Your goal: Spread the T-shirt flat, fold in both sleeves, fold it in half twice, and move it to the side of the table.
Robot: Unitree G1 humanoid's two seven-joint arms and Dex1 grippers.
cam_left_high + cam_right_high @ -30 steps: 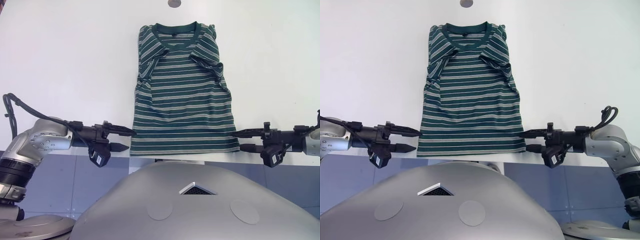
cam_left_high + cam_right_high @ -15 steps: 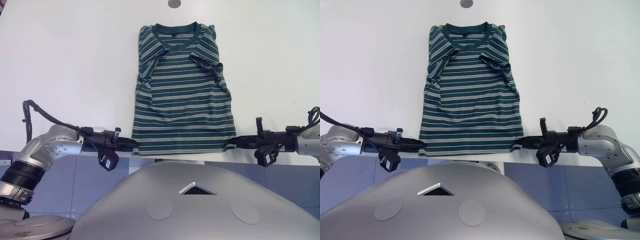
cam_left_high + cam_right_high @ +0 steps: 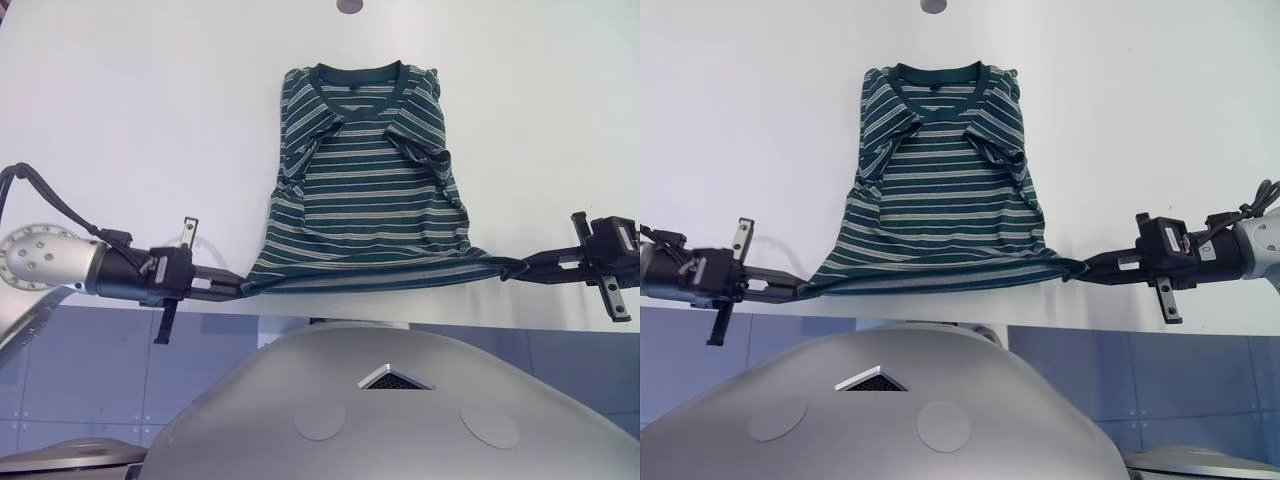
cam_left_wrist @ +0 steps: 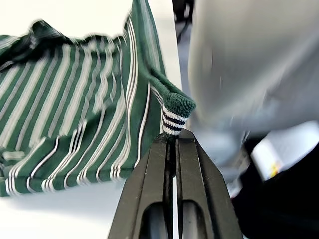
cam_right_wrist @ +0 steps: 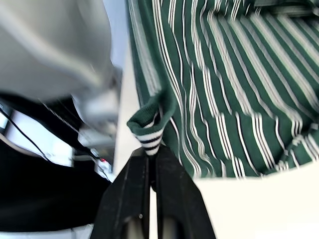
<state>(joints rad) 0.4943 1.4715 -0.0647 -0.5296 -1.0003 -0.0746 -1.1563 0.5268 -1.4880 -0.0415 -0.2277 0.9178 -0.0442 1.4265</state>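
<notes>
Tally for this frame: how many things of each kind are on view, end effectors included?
T-shirt: 1
End effectors: 2, left end effector and right end effector, both shut on hem corners
Round grey disc: 1
Table: 1
Total: 5

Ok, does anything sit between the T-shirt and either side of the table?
Nothing visible does. The left gripper and right gripper each pinch a hem corner of the T-shirt; the table on both sides of it is bare. A small round disc sits beyond the collar, at the far edge.
</notes>
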